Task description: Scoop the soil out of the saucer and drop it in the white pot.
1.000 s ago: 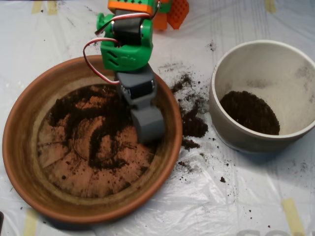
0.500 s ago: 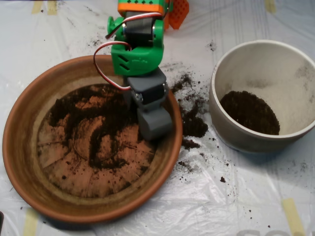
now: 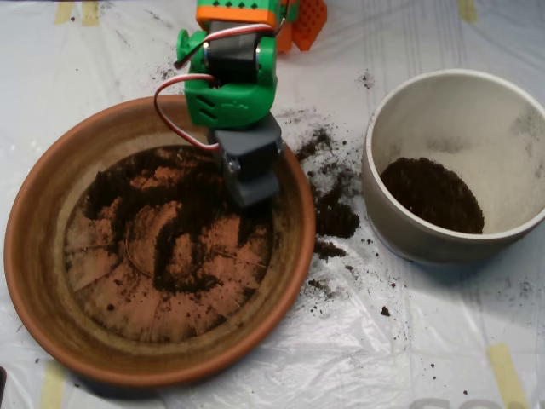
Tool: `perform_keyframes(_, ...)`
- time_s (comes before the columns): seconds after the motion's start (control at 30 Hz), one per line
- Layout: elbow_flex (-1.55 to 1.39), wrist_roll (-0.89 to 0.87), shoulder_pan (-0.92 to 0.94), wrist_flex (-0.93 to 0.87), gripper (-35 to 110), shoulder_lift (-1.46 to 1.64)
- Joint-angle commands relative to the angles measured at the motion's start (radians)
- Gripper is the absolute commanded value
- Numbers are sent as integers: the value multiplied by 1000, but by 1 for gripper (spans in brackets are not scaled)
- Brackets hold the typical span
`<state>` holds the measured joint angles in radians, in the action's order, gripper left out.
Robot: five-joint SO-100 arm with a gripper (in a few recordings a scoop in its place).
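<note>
The grey scoop (image 3: 252, 189) hung over the upper right of the saucer (image 3: 38, 281), near its rim; its shells were shut, but whether they were carrying anything could not be told. Below it, soil (image 3: 174, 217) lay smeared thinly across the ridged base. Right of centre, the white pot (image 3: 387, 213) already held a dark heap, with spilled crumbs (image 3: 334, 213) between them. Judged roughly halfway: much remained to lift

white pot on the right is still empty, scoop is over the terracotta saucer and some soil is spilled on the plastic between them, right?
Not quite: the white pot is not empty. The overhead view shows a dark patch of soil already lying inside it. The rest holds: the scoop is over the terracotta saucer, and spilled soil lies on the plastic between them.
</note>
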<state>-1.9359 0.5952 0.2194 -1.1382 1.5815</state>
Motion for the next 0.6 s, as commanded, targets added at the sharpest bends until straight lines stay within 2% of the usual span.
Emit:
perform_keyframes(0.0,164,-43,-2,-103,-1,138)
perform_keyframes(0.27,417,-247,-26,-252,-1,225)
perform_keyframes(0.57,819,-310,-184,-512,-1,173)
